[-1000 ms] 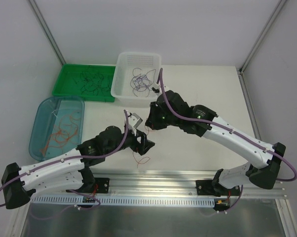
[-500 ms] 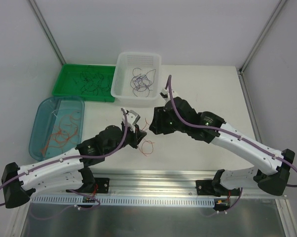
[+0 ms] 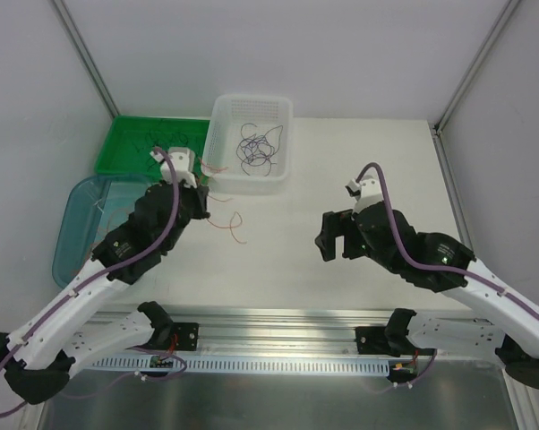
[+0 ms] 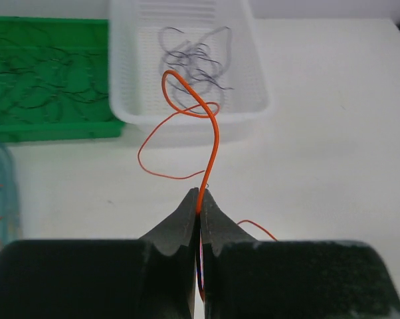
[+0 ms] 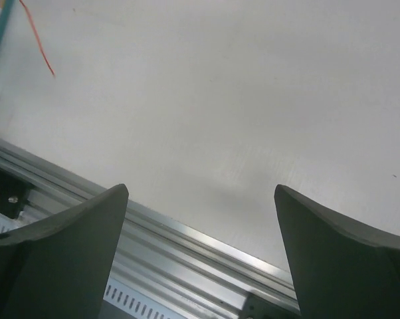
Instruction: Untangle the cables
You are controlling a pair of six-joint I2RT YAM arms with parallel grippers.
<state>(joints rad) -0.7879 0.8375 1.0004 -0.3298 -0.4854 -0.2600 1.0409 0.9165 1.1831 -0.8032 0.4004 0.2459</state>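
Note:
My left gripper point(image 4: 200, 196) is shut on a single orange cable point(image 4: 213, 133), which curls up from the fingertips in front of the white basket. From above, that gripper point(image 3: 204, 199) sits just below the basket's near left corner, and the orange cable point(image 3: 226, 222) trails to its right over the table. My right gripper point(image 5: 201, 189) is open with nothing between its fingers, and it hangs over bare table near the front rail. In the top view it point(image 3: 327, 238) stands at centre right, well apart from the cable.
The white basket point(image 3: 252, 100) holds dark purple cables point(image 3: 256, 148). A green tray point(image 3: 126, 143) with black cables lies to its left. A teal bin point(image 3: 72, 224) is partly hidden under my left arm. An aluminium rail point(image 3: 278, 327) runs along the table's near edge.
My left gripper shut on the orange cable and carried it up and left toward the bins. My right gripper opened, let go and drew back to the right.

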